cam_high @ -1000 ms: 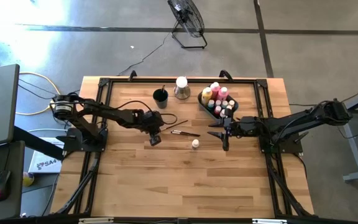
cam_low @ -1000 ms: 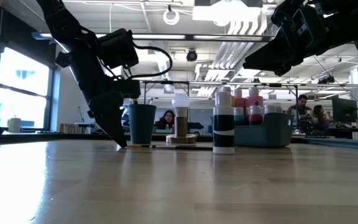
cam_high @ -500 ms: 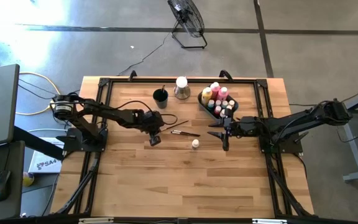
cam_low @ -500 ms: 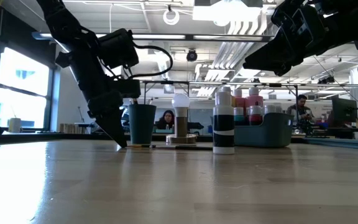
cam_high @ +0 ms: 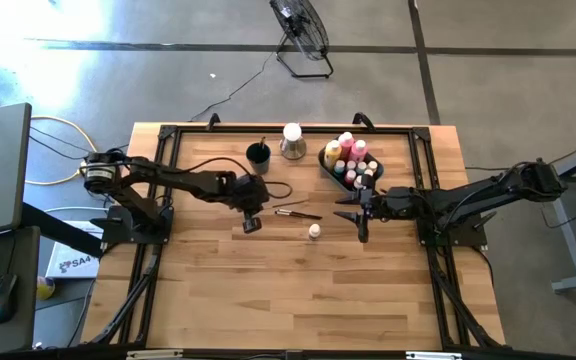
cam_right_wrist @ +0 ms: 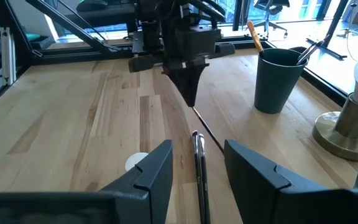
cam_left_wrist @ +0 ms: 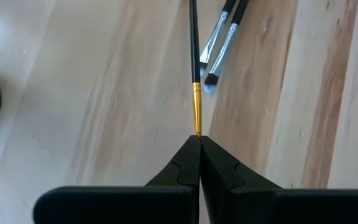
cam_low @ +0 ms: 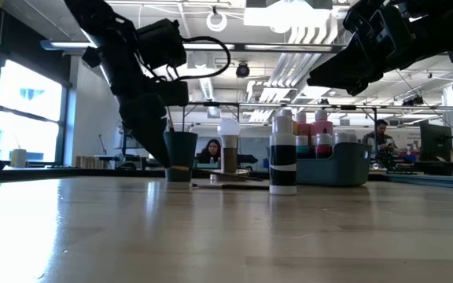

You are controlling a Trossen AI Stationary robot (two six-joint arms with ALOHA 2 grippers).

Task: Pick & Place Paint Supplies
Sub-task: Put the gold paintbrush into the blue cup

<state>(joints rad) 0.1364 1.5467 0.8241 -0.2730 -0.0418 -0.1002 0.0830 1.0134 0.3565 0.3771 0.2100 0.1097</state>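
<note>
Two arms: both reach over a pale wooden table (cam_high: 268, 300) ringed by a dark frame.
Room: grey floor with a floor fan (cam_high: 301, 35) beyond the table's far edge; across the table, an open hall with ceiling lights, windows and seated people at desks (cam_low: 384, 141).
Far side of table: a dark round cup (cam_high: 258, 156) with a brush standing in it, a white-topped metal-based object (cam_high: 292, 141), and a grey-blue bin (cam_low: 338, 165) holding pink, yellow and pale-capped paint bottles (cam_high: 346, 150).
Left gripper (cam_high: 250, 222): near the table's middle, just in front of the cup; fingers (cam_left_wrist: 185, 168) clenched together on the gold ferrule of a thin black-handled brush (cam_left_wrist: 194, 68).
Held brush: tip end pinched between the fingertips, handle slanting away; whether its far end rests on the wood is hard to judge.
Loose brushes (cam_high: 298, 213): two lying together on the wood just beyond the left gripper.
Small white-capped pot (cam_high: 314, 231): upright on the wood between the two grippers.
Right gripper (cam_high: 360, 222): hanging above the table beside the bin; fingers (cam_right_wrist: 157, 168) parted about halfway, gripping nothing.
</note>
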